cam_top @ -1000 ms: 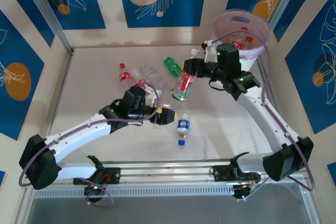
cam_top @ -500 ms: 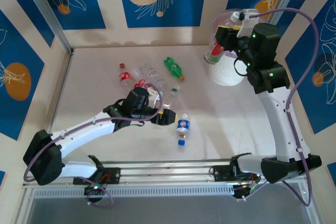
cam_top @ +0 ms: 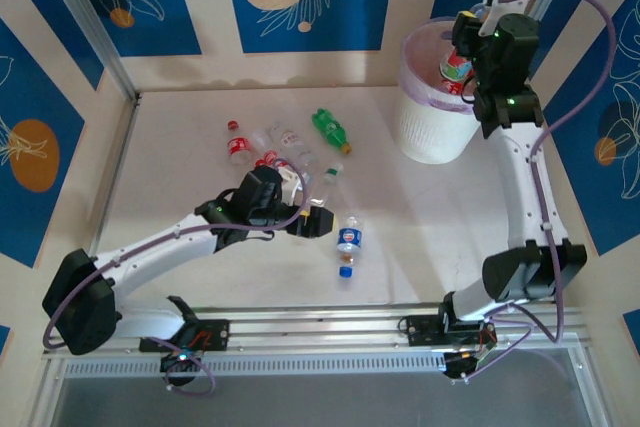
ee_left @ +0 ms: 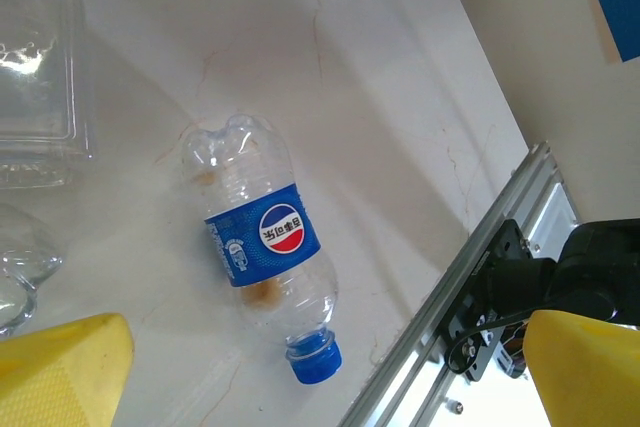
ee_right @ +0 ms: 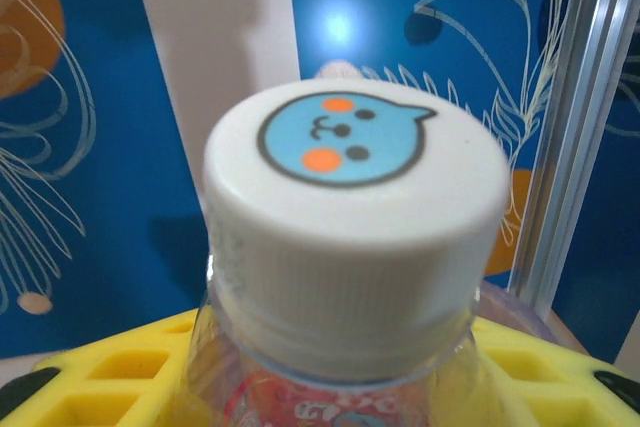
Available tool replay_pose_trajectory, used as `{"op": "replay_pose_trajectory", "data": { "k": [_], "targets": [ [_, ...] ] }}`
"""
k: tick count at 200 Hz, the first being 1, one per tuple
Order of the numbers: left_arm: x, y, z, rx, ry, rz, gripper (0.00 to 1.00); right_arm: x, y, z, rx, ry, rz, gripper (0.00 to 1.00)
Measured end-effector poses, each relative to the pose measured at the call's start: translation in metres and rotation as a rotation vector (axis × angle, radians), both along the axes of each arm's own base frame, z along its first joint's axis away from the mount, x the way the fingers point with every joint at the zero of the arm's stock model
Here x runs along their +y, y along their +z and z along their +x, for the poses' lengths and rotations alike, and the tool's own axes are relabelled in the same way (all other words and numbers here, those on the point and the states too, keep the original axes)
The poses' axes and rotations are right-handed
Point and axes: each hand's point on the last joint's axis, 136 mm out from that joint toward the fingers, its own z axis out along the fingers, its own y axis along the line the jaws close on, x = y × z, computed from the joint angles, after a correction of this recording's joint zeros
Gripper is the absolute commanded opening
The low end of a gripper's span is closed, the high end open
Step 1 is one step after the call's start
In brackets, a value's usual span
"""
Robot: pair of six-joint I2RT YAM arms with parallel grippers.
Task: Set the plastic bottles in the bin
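Holding a bottle [cam_top: 455, 69] above the bin [cam_top: 430, 127], your right gripper [cam_top: 460, 55] is closed narrow on its body. The wrist view shows you its white cap [ee_right: 355, 197], printed with a blue cartoon face, and a red label just below, with the yellow finger pads [ee_right: 110, 372] pressed in on either side. The bin stands at the far right of the table [cam_top: 180, 177], close to the wall. Your left gripper [cam_top: 320, 223] hangs wide open and empty over the middle of the table, touching nothing. Just beside it, toward you, the blue-labelled bottle [ee_left: 265, 247] lies on its side, its blue cap pointing at the near rail [ee_left: 480, 277]. Further back you have a green bottle [cam_top: 330, 130], red-capped bottles [cam_top: 237, 144] and a few clear ones [cam_top: 290, 139] lying close together, well apart from the bin
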Motion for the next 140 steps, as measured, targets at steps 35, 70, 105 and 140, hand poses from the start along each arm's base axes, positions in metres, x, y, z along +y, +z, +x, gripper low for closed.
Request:
{"op": "replay_pose_trajectory", "data": {
  "k": [35, 70, 105, 140],
  "targets": [
    [0.002, 0.003, 0.000, -0.004, 0.010, -0.001, 1.00, -0.003, -0.039, 0.028, 0.083, -0.008, -0.016, 0.09],
    [0.004, 0.000, 0.000, 0.000, 0.018, 0.010, 1.00, -0.007, -0.071, 0.045, 0.159, -0.004, -0.015, 0.09],
    [0.005, -0.001, 0.000, 0.003, 0.021, 0.014, 1.00, -0.003, -0.116, 0.063, 0.273, 0.022, -0.005, 0.09],
    [0.005, -0.002, 0.000, 0.004, 0.022, 0.016, 1.00, 0.004, -0.164, 0.081, 0.402, 0.055, 0.019, 0.12]
  ]
}}
